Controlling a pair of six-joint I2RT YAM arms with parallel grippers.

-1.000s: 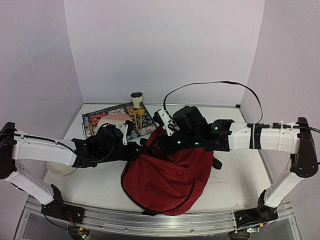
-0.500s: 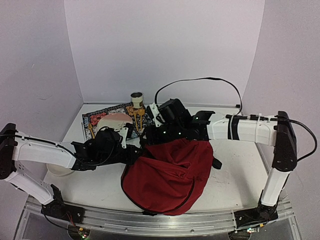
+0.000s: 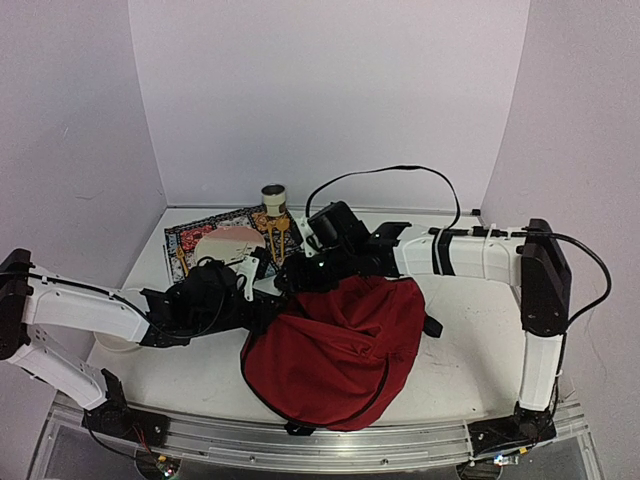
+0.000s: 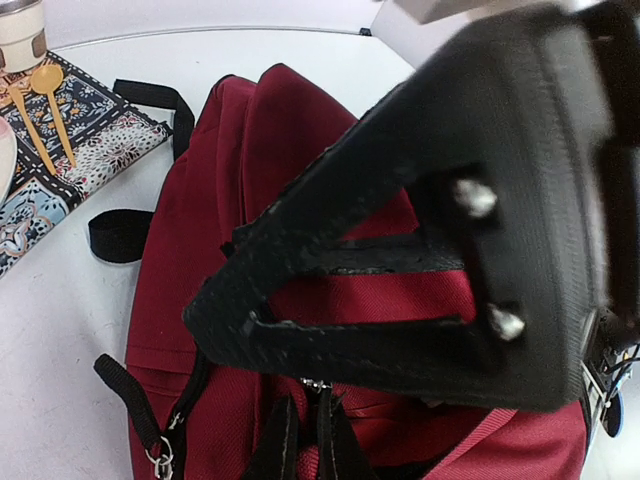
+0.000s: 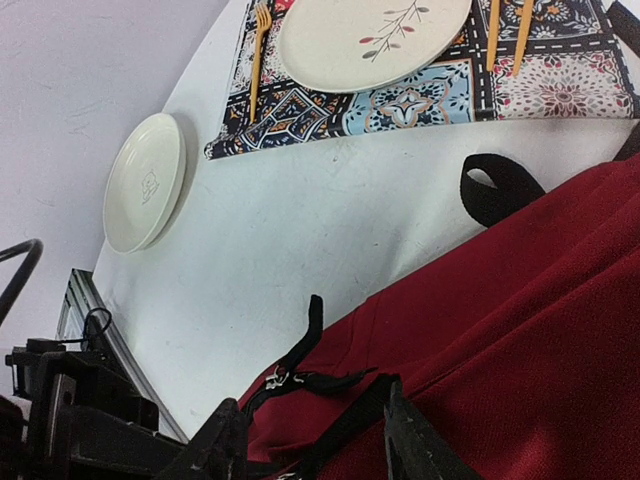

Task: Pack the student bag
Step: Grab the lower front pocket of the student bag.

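The student bag (image 3: 340,345), dark red with black straps, slumps in the middle of the table. My left gripper (image 3: 272,300) reaches in from the left to the bag's upper left edge. In the left wrist view its fingers (image 4: 283,445) are shut, pinching the bag (image 4: 260,160) at a small metal zipper piece (image 4: 318,383). My right gripper (image 3: 292,274) stretches across the bag's top from the right. Its jaws (image 5: 315,450) stand open over the red fabric (image 5: 540,320), with a black strap (image 5: 345,420) running between them. Zipper pulls (image 5: 275,378) lie just ahead.
A patterned placemat (image 3: 200,235) at the back left carries a floral plate (image 3: 232,240), gold cutlery (image 3: 278,232) and a cup (image 3: 273,196). A white plate (image 5: 145,180) lies left of the bag. The right arm's black housing (image 4: 520,150) looms over the left gripper.
The right arm has swung left and back across the bag's top, and its jaws have opened wider. The left gripper has stayed shut at the bag's edge.
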